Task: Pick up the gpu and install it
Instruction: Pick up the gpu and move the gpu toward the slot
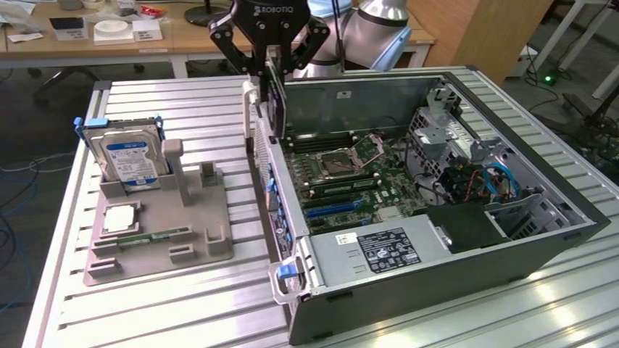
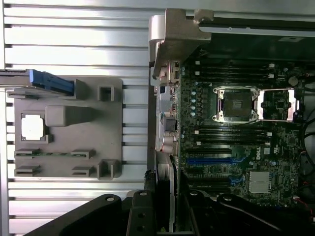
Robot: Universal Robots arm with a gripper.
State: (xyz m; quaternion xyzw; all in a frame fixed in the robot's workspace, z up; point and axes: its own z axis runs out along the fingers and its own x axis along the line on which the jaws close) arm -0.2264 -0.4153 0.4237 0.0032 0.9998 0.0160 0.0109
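The gpu (image 1: 277, 109) is a thin dark card hanging on edge between the fingers of my gripper (image 1: 271, 72), which is shut on it. Its silvery bracket strip (image 1: 251, 94) faces the exterior view's camera. The card hovers over the rear wall of the open computer case (image 1: 541, 239), above the motherboard (image 1: 338, 181) and its blue slots (image 1: 334, 210). In the wrist view the gpu (image 2: 164, 196) shows edge-on in my gripper (image 2: 165, 223), crosswise to the blue slot (image 2: 209, 161).
A grey parts holder (image 1: 159, 254) sits on the slatted table at the exterior view's left, carrying a hard drive (image 1: 130, 159), a square processor (image 1: 121, 217) and a green memory stick (image 1: 155, 237). Desks and chairs stand behind the table.
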